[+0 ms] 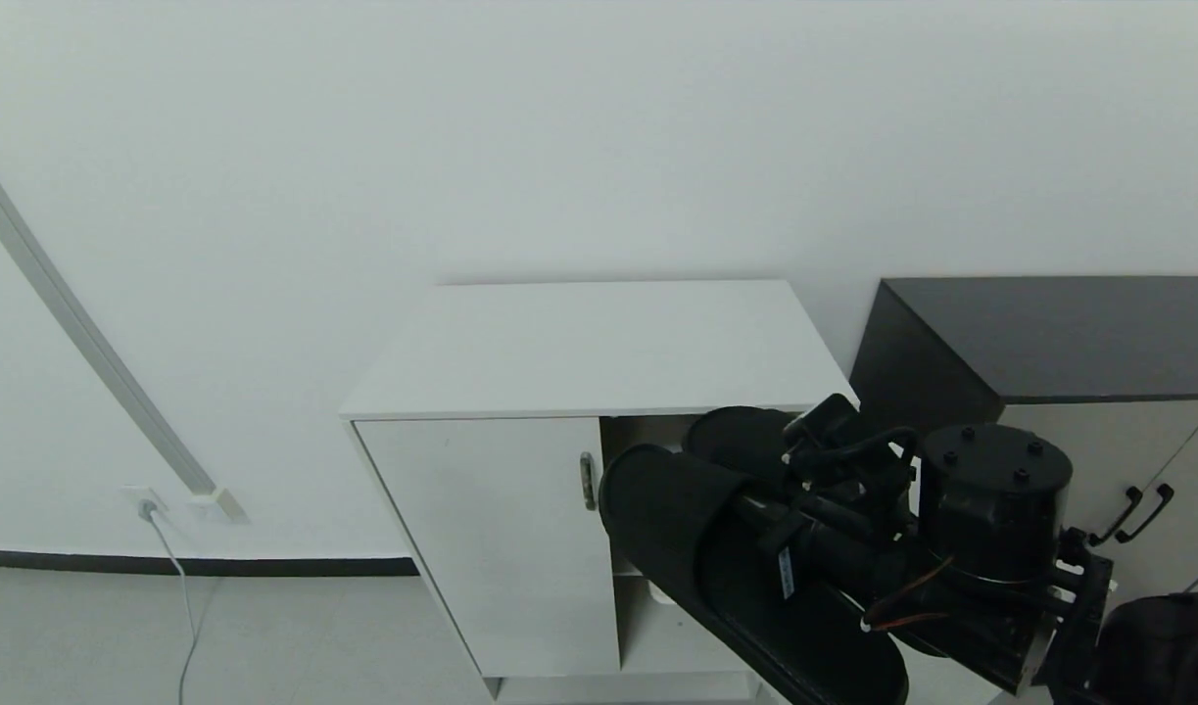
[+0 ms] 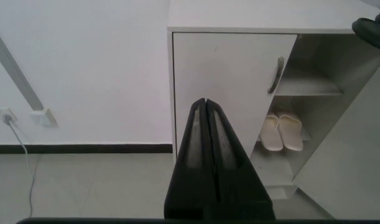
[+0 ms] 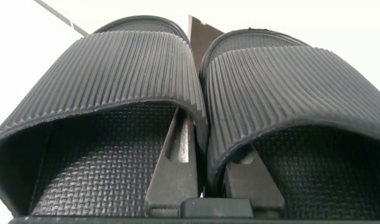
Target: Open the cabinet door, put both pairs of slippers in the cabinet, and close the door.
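Pinching 2 black slippers point(image 3: 115, 81) together, the right gripper point(image 3: 205, 143) has 1 finger inside each, clamped on their inner walls, just before the open cabinet point(image 1: 579, 343). They look light, rubbery and flexible, so that joined inner edge seems the surest hold. The left gripper point(image 2: 206, 124) is closed and empty. The left wrist view reveals white slippers point(image 2: 281, 132) on a low shelf, where the head view has the arm in the way.

White cabinet point(image 1: 579, 348), right half open; two slipper pairs.
Left door point(image 1: 491, 539) is shut. Pale slippers point(image 2: 281, 132) lie side by side on a lower shelf inside. Black slippers point(image 1: 716, 548), ribbed straps, are pressed together and clamped by the right gripper point(image 3: 205, 155) before the open compartment.
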